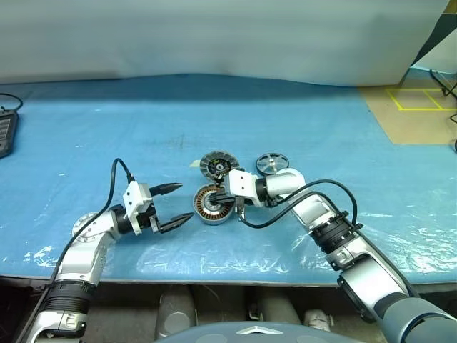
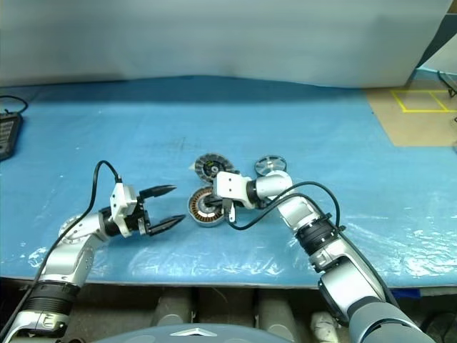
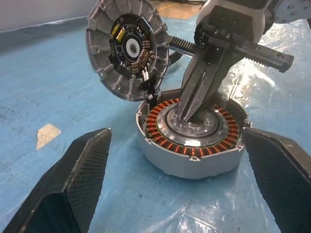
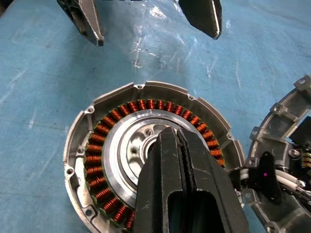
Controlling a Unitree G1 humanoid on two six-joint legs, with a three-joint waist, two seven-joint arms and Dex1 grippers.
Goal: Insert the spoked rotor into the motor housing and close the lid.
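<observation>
Our right hand (image 1: 230, 198) has its fingers pressed together, tips down in the centre of the motor housing (image 1: 211, 204) and touching its silver inner ring, while our left hand (image 1: 173, 206) hangs just beside the housing with its fingers wide apart, holding nothing. The right forearm reaches in from the right and bends leftward over the housing; the left hand points level toward it. The housing sits on the blue plastic-covered counter (image 1: 300, 121), the lid (image 1: 218, 165) tilted up against its far side, the spoked rotor (image 1: 271, 163) lying nearby, a pale wall behind.
</observation>
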